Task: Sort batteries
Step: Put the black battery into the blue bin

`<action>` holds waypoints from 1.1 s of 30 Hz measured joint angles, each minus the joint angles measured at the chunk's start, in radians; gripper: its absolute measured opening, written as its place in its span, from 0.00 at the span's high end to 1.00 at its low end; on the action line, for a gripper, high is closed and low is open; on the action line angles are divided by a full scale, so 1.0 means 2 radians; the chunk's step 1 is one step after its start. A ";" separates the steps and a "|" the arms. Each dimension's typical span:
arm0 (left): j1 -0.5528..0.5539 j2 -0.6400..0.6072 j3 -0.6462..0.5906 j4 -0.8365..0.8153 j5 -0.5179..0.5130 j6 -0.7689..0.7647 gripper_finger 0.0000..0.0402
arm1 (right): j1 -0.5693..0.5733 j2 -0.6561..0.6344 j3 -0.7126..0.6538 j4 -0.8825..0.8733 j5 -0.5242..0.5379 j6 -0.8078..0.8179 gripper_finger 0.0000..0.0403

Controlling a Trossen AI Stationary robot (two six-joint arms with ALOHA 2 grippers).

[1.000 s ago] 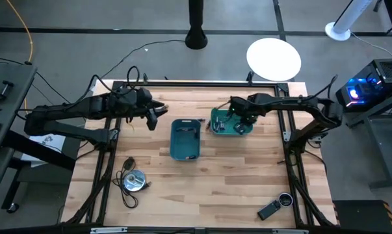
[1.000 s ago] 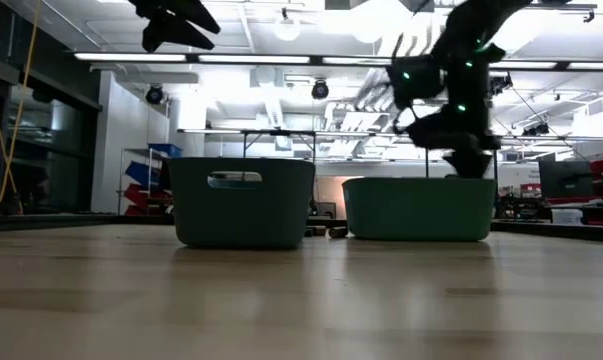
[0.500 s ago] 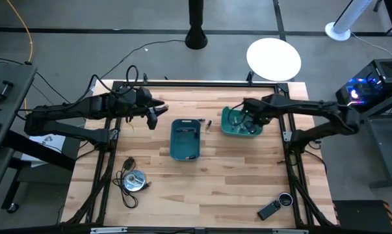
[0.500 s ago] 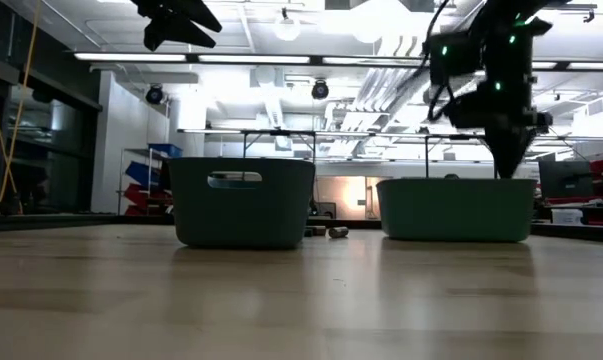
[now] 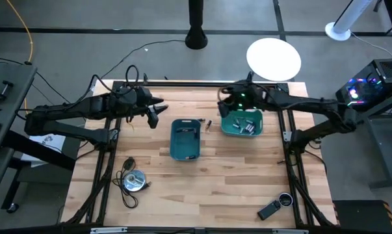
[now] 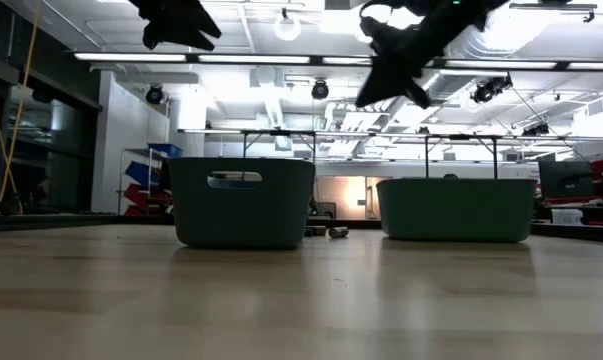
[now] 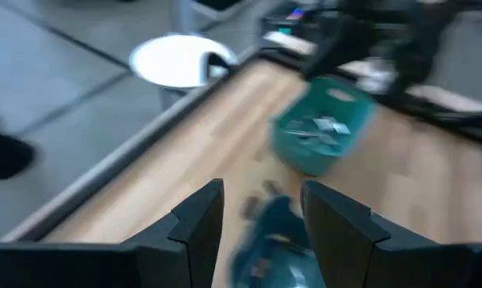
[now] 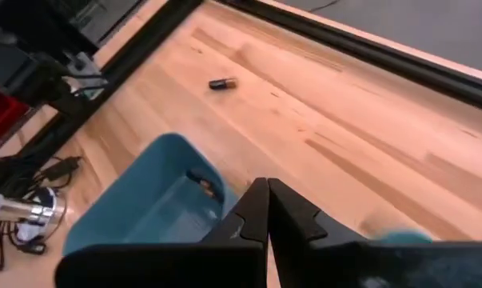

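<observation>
Right gripper point(image 5: 225, 107), fingers together and empty, hangs beside the green bin point(image 5: 242, 123); loose batteries point(image 5: 208, 123) lie just beyond; left gripper point(image 5: 153, 116) waits, fingers apart.

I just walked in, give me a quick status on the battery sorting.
Left gripper open, hovering left of blue bin. Right gripper shut, empty, raised beside green bin. Batteries in green bin; strays between bins. Nothing blocking.

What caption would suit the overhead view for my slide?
Two robot arms above a wooden table: right gripper beside a bin of batteries, left gripper waiting near the blue bin.
</observation>
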 joint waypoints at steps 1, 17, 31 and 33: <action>0.002 0.003 0.000 -0.003 -0.023 0.000 0.61 | 0.000 0.011 0.011 0.000 -0.007 -0.005 1.00; 0.254 0.314 0.052 -0.124 0.085 0.031 0.54 | 0.019 0.041 0.173 -0.062 -0.015 -0.039 1.00; 0.270 0.449 0.086 -0.123 0.117 0.076 0.54 | 0.069 0.041 0.175 -0.106 0.045 -0.015 1.00; 0.270 0.461 0.086 -0.122 0.122 0.087 0.54 | 0.074 0.041 0.175 -0.107 0.052 -0.016 1.00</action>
